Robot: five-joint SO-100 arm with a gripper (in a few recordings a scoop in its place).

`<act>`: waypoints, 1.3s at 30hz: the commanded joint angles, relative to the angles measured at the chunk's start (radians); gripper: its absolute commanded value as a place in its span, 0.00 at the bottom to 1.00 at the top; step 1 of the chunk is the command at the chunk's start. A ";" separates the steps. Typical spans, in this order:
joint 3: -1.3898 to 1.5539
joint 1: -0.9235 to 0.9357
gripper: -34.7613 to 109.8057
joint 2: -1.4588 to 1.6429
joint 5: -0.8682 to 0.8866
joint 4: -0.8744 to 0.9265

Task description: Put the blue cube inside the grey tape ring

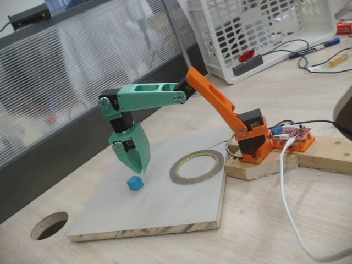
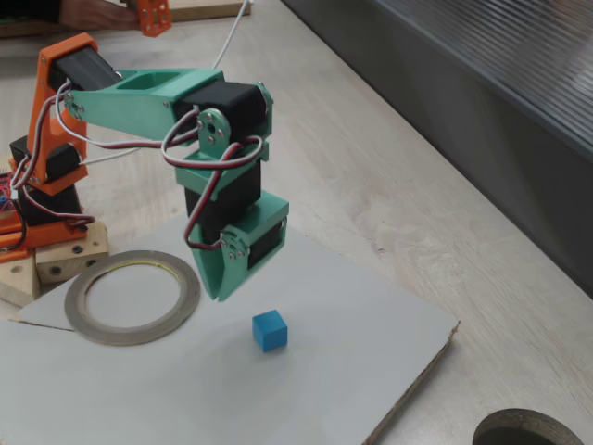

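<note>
A: Where is the small sky-blue matte cube (image 1: 135, 183) right now?

B: On the pale grey board (image 1: 165, 212) that lies on the wooden bench (image 1: 258, 220), resting flat and free. The wide, flat grey tape ring with the yellowish inner rim (image 1: 197, 166) lies on the same board, near the cube but apart from it, closer to the arm's orange base.

A: And the green two-finger gripper (image 1: 139, 166)?

B: It hangs pointing down, just above the board and beside the cube, not touching it. In both fixed views the fingers look drawn together to a point with nothing between them, so I'd call it closed and empty.

A: How do you think the cube will handle?

B: I'd judge it light and stiff, likely a solid little block, so it won't crush. The plain faces look smooth, so a skewed pinch could let it twist or pop out.

A: So where to take hold?

B: Across two opposite flat faces, squarely, low enough that the fingers cover most of each face. The jaws would need to part first, then settle over the cube.
</note>
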 commanded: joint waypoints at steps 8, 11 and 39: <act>0.014 0.018 0.67 0.025 0.012 0.028; 0.014 0.017 0.72 0.025 0.012 0.028; 0.000 0.006 0.73 -0.124 0.002 0.012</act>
